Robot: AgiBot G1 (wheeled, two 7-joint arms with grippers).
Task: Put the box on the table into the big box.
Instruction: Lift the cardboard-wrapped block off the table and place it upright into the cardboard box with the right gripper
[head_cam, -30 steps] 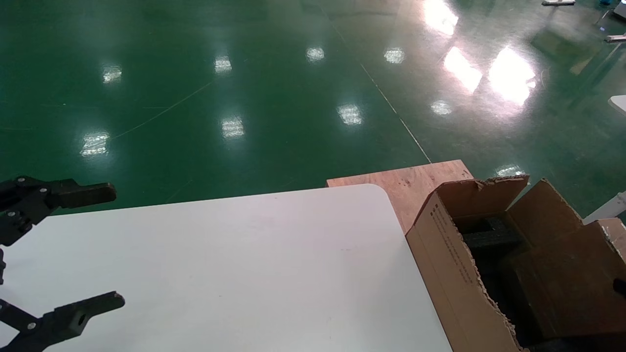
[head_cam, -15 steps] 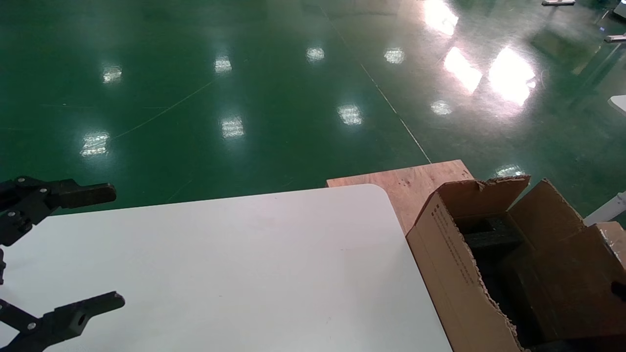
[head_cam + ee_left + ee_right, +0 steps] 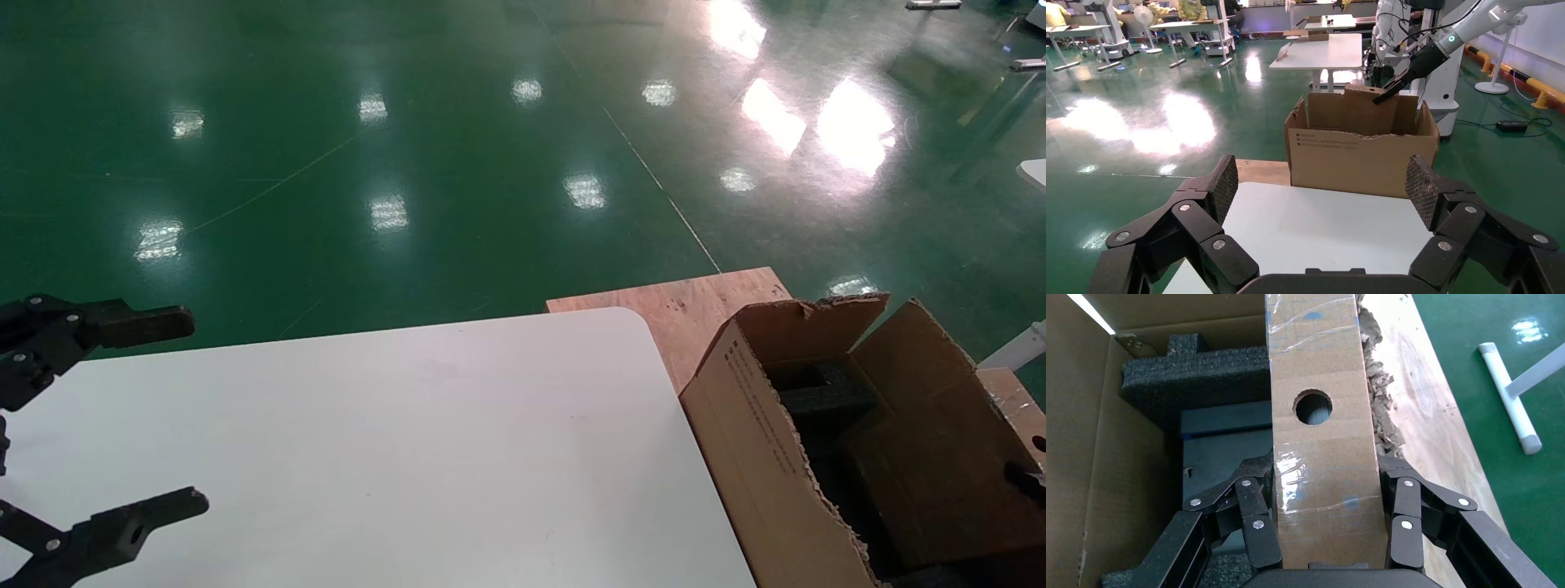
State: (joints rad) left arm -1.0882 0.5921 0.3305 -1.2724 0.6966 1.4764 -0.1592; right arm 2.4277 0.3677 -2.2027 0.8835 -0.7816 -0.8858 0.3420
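My right gripper (image 3: 1324,473) is shut on the small brown box (image 3: 1321,447), which has a round hole and clear tape. It holds the box inside the open top of the big box (image 3: 760,457), by its torn right wall, above the dark foam (image 3: 1199,373). In the head view the box's broad brown side and taped end (image 3: 1007,396) show at the right edge. My left gripper (image 3: 192,412) is open and empty over the white table (image 3: 409,449) at the left. In the left wrist view its jaws (image 3: 1321,177) face the big box (image 3: 1361,156).
A bare plywood board (image 3: 686,302) lies under the big box, beyond the table's rounded corner. A white table leg (image 3: 1511,392) stands on the green floor to the right. Other tables and a robot stand behind the big box in the left wrist view.
The held small box has shifted slightly over the big box, and the carton's flaps have moved a little. The left arm has not moved.
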